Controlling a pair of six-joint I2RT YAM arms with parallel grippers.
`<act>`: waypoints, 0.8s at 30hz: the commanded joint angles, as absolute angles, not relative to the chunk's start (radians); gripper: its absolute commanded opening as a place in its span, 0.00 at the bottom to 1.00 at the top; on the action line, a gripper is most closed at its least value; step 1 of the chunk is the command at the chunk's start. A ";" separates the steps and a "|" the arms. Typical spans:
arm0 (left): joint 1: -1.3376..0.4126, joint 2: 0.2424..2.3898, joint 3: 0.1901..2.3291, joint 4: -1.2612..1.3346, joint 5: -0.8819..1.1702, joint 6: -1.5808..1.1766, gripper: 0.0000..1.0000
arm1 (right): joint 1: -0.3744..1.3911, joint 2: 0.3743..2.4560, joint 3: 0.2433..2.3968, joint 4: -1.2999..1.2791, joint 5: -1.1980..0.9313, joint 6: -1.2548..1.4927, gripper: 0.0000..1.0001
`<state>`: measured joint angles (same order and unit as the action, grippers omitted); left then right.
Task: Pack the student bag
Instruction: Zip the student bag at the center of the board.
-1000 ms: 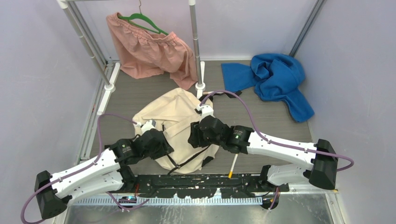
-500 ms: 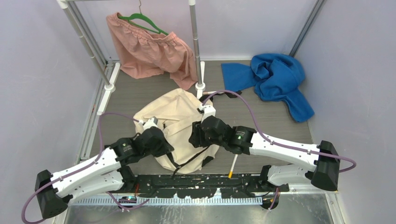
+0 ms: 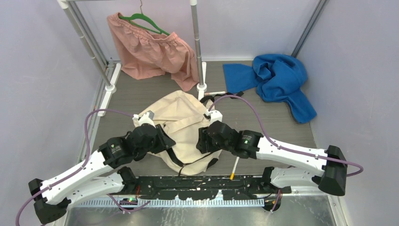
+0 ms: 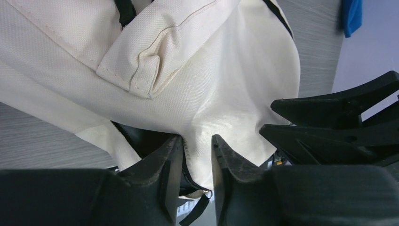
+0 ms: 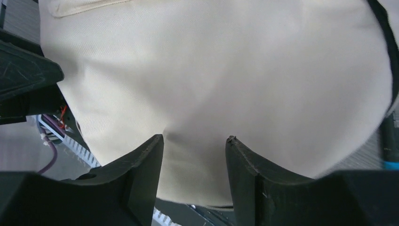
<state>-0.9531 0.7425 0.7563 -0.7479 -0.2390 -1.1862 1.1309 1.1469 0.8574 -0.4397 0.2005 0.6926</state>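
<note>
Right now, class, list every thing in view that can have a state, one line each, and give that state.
student bag, lying slumped, partly unzipped
left tool, open by a narrow gap, at the bag's zipper edge
right tool, open, up against the bag's cloth
pink garment, bunched on its green hanger
blue cloth, crumpled in a heap
pen, lying flat, outside the bag

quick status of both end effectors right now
left end effector: slightly open, student bag fabric in the gap
right end effector: open against the student bag
</note>
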 commanded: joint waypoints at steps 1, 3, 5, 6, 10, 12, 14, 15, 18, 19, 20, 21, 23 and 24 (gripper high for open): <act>-0.945 0.703 0.743 -0.634 -0.214 -1.164 0.42 | 1.135 1.042 0.871 -0.503 0.236 0.696 0.59; -0.945 0.714 0.750 -0.631 -0.176 -1.150 0.52 | 1.138 1.011 0.874 -0.510 0.232 0.683 0.62; -0.945 0.727 0.766 -0.639 -0.128 -1.120 0.55 | 1.142 0.993 0.877 -0.516 0.241 0.677 0.65; -0.946 0.733 0.774 -0.645 -0.103 -1.098 0.56 | 1.143 0.986 0.881 -0.525 0.246 0.676 0.66; -0.958 0.753 0.801 -0.775 -0.046 -0.997 0.55 | 1.148 0.983 0.903 -0.621 0.315 0.778 0.67; -0.997 0.751 0.805 -0.834 -0.036 -0.950 0.55 | 1.147 0.976 0.917 -0.723 0.414 0.910 0.67; -1.057 0.734 0.816 -0.885 -0.045 -0.926 0.55 | 1.148 0.933 0.905 -0.790 0.480 1.029 0.67; -1.091 0.725 0.824 -0.899 -0.061 -0.922 0.56 | 1.147 0.910 0.894 -0.817 0.504 1.082 0.67; -1.173 0.720 0.838 -0.913 -0.072 -0.904 0.56 | 1.149 0.840 0.847 -0.846 0.568 1.215 0.71; -1.197 0.733 0.841 -0.911 -0.070 -0.899 0.56 | 1.149 0.826 0.829 -0.836 0.577 1.243 0.74; -1.226 0.749 0.844 -0.904 -0.068 -0.894 0.56 | 1.148 0.821 0.818 -0.833 0.585 1.270 0.77; -1.248 0.774 0.847 -0.893 -0.066 -0.890 0.56 | 1.148 0.822 0.807 -0.819 0.583 1.288 0.79; -1.296 0.832 0.861 -0.882 -0.085 -0.893 0.56 | 1.147 0.842 0.797 -0.793 0.563 1.313 0.82; -1.313 0.860 0.871 -0.885 -0.099 -0.897 0.56 | 1.144 0.858 0.794 -0.776 0.545 1.325 0.84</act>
